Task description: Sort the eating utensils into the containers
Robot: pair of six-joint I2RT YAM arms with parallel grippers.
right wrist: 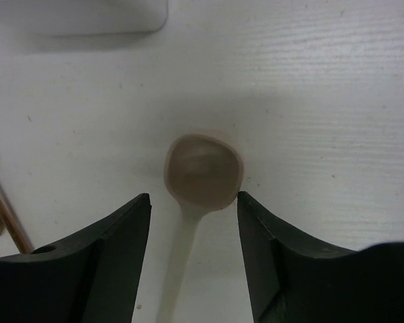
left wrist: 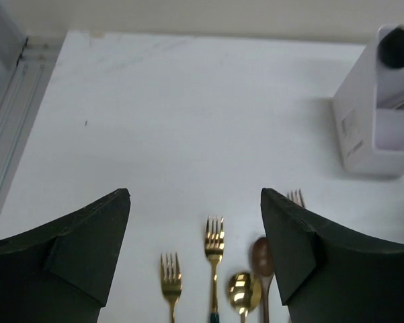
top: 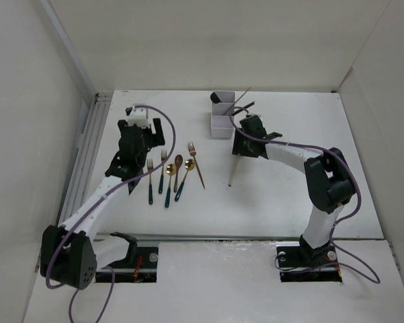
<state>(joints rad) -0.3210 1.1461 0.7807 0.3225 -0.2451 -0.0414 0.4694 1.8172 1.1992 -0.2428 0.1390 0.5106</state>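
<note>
Between the fingertips of the right gripper [right wrist: 193, 197], low over the table [right wrist: 322, 101]: the pale spoon [right wrist: 203, 168], lying flat, bowl up and just ahead of the tips, handle running back beneath the wrist. Jaws spread and not pinching, with the right-hand finger at or nearly at the bowl's rim and a clear gap on the left-hand side. At that gripper's far left, a sliver of the copper fork [right wrist: 1, 202]. Just ahead of it, the white container [top: 222, 124], holding a black spoon [top: 216, 99] in the farthest compartment and a thin chopstick [top: 243, 96] leaning out, compartment impossible to tell. Over at the left gripper [left wrist: 195, 194], jaws spread wide, gripping nothing. Below and between its fingers, laid side by side with heads pointing forward: a gold fork [left wrist: 214, 237], a second gold fork [left wrist: 170, 272] nearer the left-hand finger, a gold spoon [left wrist: 242, 293] and a brown-headed spoon [left wrist: 261, 252] by the right-hand finger. Ahead and to its right, well apart, the same container.
</note>
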